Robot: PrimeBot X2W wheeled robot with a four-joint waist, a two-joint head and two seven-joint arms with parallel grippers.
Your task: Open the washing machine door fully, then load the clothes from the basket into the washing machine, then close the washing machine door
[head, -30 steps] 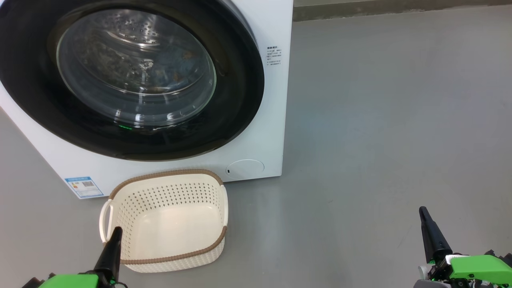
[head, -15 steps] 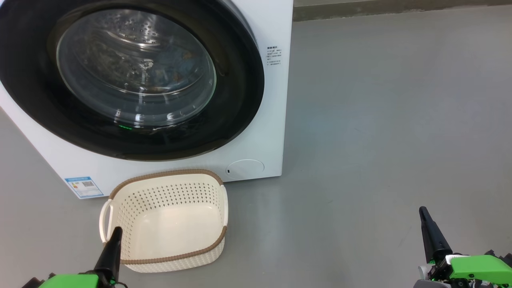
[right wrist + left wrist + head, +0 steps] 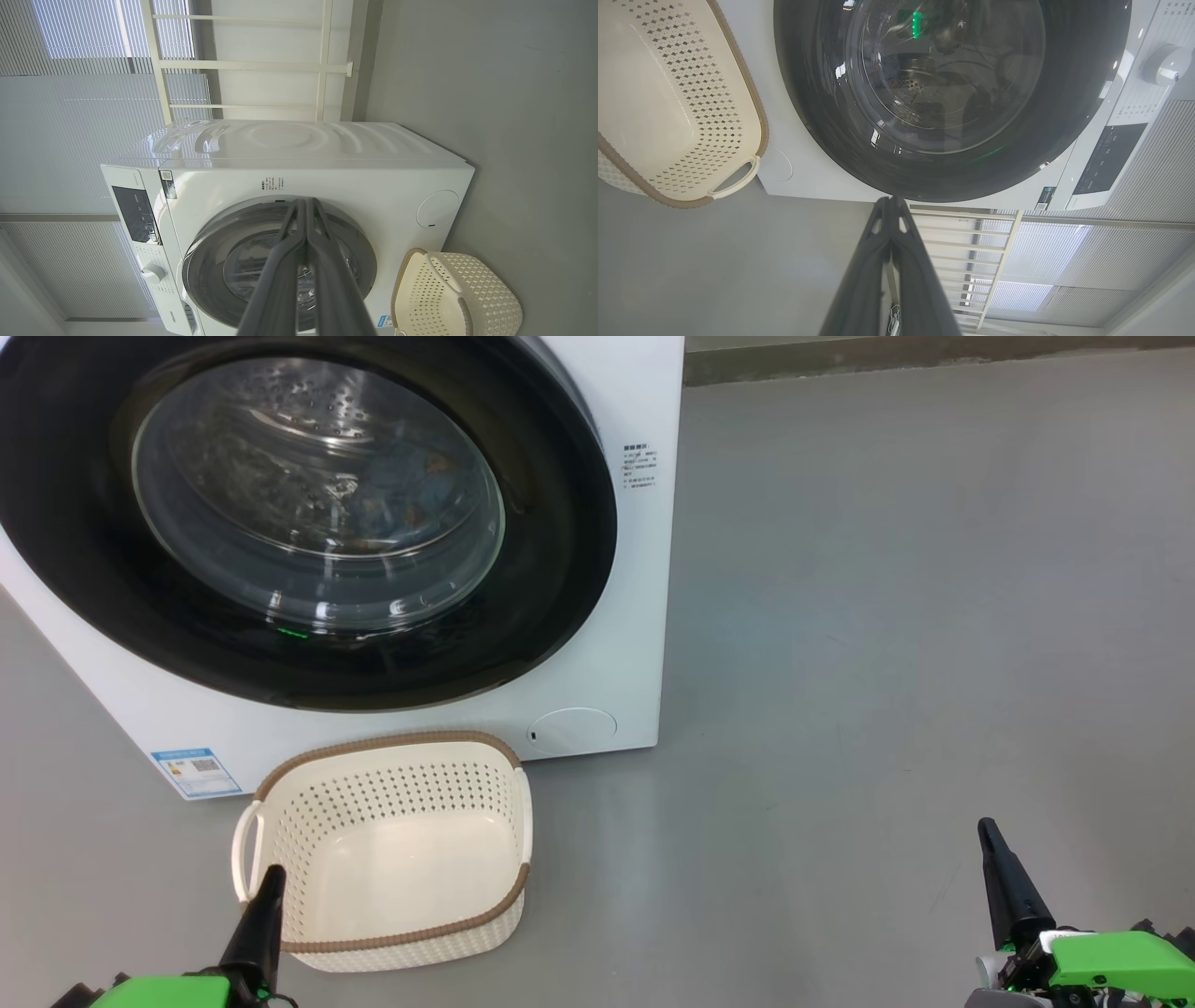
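washing machine door (image 3: 317, 495) closed flush, clothes (image 3: 415, 471) behind its glass. basket (image 3: 392, 739) on floor (image 3: 840, 663) just below. left gripper (image 3: 273, 875) fingers together, tip at the basket near-left corner, contact unclear. right gripper (image 3: 986, 828) fingers together, well off to the right.

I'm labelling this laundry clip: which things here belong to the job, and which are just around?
Job:
washing machine
washing machine door, shut
basket, empty
clothes, bluish, behind the glass

Just around:
energy sticker
round flap
dial
window blinds
white railing
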